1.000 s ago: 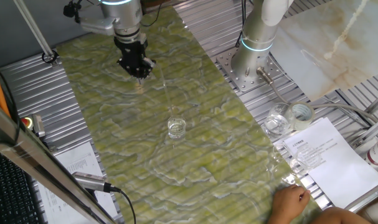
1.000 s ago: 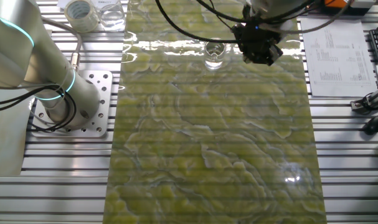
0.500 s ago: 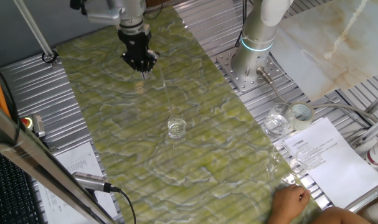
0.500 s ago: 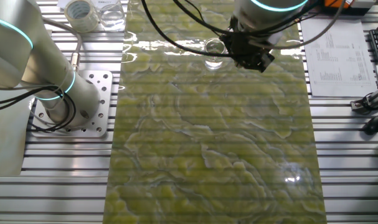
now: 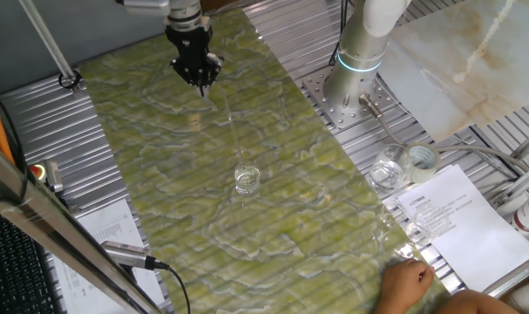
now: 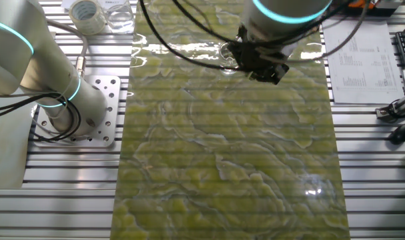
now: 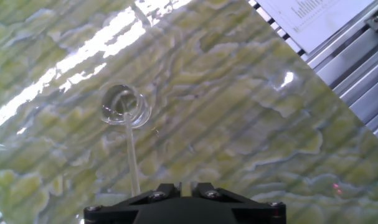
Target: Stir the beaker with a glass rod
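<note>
I see my fingers (image 7: 184, 186) pinched narrow on the glass rod's (image 7: 131, 155) upper end, its length slanting down into the beaker (image 5: 247, 178) standing mid-worktop (image 5: 290, 227), well below them.

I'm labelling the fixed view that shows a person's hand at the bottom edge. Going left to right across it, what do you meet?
Gripper → beaker → robot base → glass jars → tape roll → printed sheet.

Gripper (image 5: 200, 81): shifted toward top of frame in one fixed view; leftward, covering beaker (image 6: 225, 53), in other.
</note>
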Controlling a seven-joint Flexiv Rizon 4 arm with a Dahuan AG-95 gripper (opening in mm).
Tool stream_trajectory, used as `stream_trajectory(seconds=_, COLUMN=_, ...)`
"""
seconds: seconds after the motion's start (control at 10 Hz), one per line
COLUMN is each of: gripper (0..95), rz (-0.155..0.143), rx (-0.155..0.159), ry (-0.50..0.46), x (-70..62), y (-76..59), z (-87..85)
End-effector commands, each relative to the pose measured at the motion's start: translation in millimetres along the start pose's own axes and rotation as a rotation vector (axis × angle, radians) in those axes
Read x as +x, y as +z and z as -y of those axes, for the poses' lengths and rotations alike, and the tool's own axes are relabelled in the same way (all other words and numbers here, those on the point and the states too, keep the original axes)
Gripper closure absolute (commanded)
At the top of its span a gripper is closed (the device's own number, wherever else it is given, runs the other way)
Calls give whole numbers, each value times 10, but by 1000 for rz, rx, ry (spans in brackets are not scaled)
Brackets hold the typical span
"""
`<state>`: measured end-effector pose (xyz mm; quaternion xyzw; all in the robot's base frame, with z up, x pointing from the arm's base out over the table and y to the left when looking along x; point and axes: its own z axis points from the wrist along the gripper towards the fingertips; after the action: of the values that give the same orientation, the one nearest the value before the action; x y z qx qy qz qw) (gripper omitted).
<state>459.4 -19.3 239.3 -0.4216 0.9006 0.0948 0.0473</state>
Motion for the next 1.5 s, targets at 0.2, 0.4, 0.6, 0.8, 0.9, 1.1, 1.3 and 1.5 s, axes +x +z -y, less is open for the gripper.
stream_trajectory(seconds=0.2, gripper=760, rz=-2, rx=-24, ry=6, x=49, y=-42, z=-74)
stream_trajectory(seconds=0.4, gripper=760, rz=5, rx=-34, ry=-8, x=68, y=-79, z=-98)
stream_trajectory(seconds=0.6, gripper=760, rz=-7, rx=-36, ry=-14, x=97, y=-136, z=-137)
stream_trajectory(seconds=0.8, gripper=760, rz=-31, rx=-59, ry=-32, x=139, y=-169, z=-156)
stream_trajectory(seconds=0.9, gripper=760, rz=-41, rx=-68, ry=-29, x=149, y=-162, z=-164)
stream_trajectory(seconds=1.1, gripper=760, rz=-44, rx=-79, ry=-38, x=161, y=-153, z=-171)
stream_trajectory(seconds=1.3, gripper=760, rz=-48, rx=-92, ry=-43, x=182, y=-136, z=-186)
stream_trajectory(seconds=1.5, gripper=760, rz=-36, rx=-103, ry=-31, x=212, y=-88, z=-213)
